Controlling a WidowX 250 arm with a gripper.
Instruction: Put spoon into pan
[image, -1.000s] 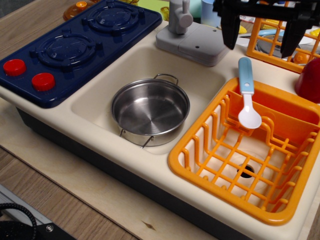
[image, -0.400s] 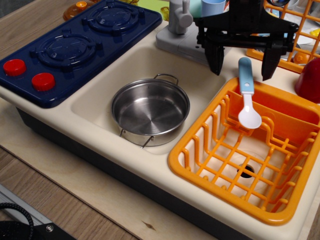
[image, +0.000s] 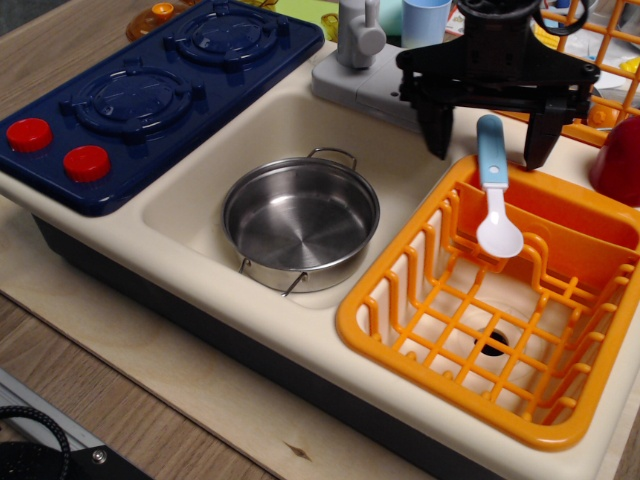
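**Toy kitchen set: contents and positions**

1. Small plastic spoon with light blue handle and white oval bowl (image: 494, 190): lies propped on the rear wall of the orange plastic dish rack (image: 400, 330), handle end up past the rack's rim, bowl hanging inside the rack. Well apart from the pan.
2. Round shallow shiny steel pan with thin wire loop handles (image: 301, 222): stands upright in the cream sink basin (image: 200, 190), nothing in it, just left of the rack.
3. Black two-fingered tool (image: 487, 148): released, its fingers spread wide, one on each side of the spoon's handle tip. The left-hand finger (image: 437, 135) and its partner hang near the rack's rear rim; whether either touches the spoon cannot be told.
4. Dark blue toy hob with two burners (image: 150, 90): sits at the left of the unit, two red knobs (image: 58, 148) at its near end.
5. Grey toy tap on a grey base (image: 362, 45): stands behind the basin.
6. Light blue cup (image: 425, 20): behind the tap base, partly cut off by the tool.
7. Second orange wire rack (image: 610, 50): at the far right rear, contents unclear.
8. Red rounded item (image: 618, 160): at the right edge, cut off.
9. Light wooden counter (image: 150, 380): carries the whole unit.
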